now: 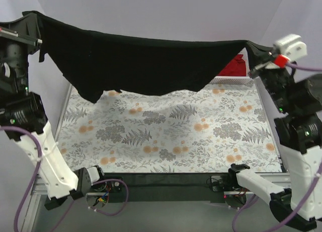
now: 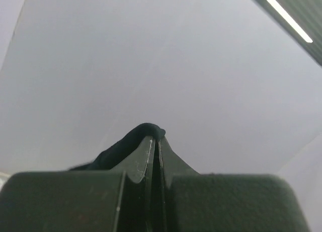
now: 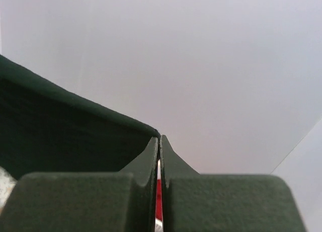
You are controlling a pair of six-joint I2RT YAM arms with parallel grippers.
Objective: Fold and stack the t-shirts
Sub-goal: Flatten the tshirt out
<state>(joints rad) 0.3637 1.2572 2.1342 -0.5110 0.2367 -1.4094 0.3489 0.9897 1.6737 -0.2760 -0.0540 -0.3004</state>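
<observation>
The black t-shirt (image 1: 141, 63) hangs stretched in the air between both arms, high over the table, its lower edge sagging toward the flowered cloth. My left gripper (image 1: 36, 18) is shut on its left upper corner; in the left wrist view a fold of black t-shirt (image 2: 128, 141) bulges over the tips of my left gripper (image 2: 156, 139). My right gripper (image 1: 250, 45) is shut on the right upper corner, and the black t-shirt (image 3: 65, 126) runs off to the left from my right gripper (image 3: 159, 137). A red t-shirt (image 1: 235, 67) lies behind, at the back right, mostly hidden.
A flowered tablecloth (image 1: 171, 136) covers the table under the hanging shirt. A white lattice basket rim (image 1: 234, 81) shows beside the red shirt at the back right. Grey walls close in the back and sides.
</observation>
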